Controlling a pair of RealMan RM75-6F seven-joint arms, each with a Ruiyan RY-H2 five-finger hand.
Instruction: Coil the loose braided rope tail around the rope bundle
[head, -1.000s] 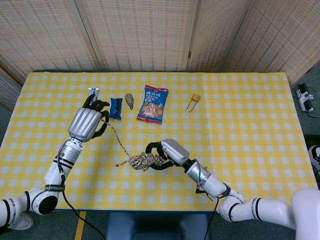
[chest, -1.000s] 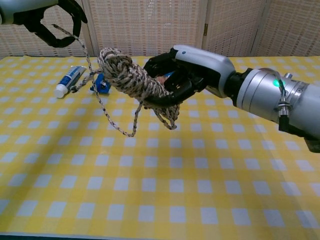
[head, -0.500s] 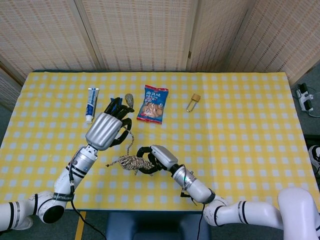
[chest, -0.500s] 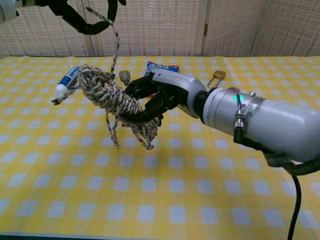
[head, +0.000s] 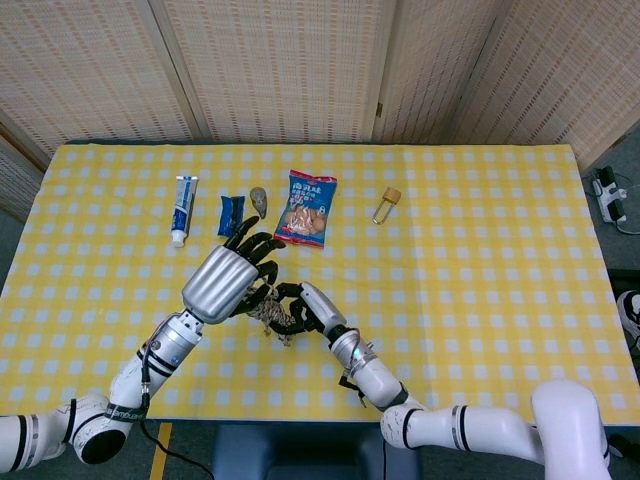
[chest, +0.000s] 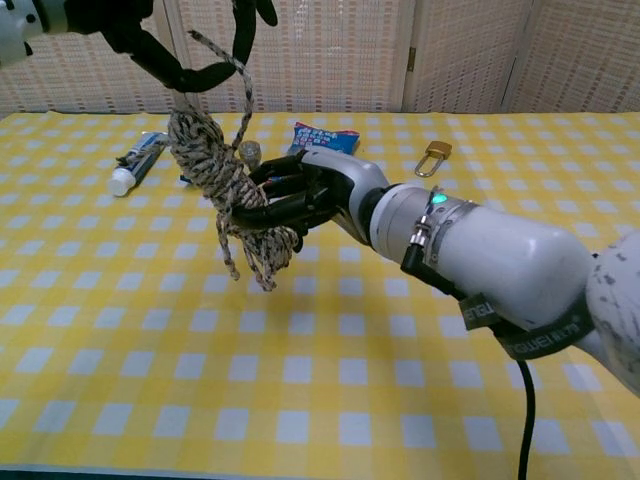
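Our right hand grips the bundle while our left hand, at its twelve o'clock, pinches the tail; slack could unravel the wraps.

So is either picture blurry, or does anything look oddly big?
Head view: even light, sharp across the table, no glare. Chest view: the right arm looms large near the lens and is slightly soft; the rope bundle is crisp; the left hand is cut off at the top edge.

Yellow/white check tablecloth, tan/dark-flecked rope bundle, red/blue snack bag, white/blue tube.
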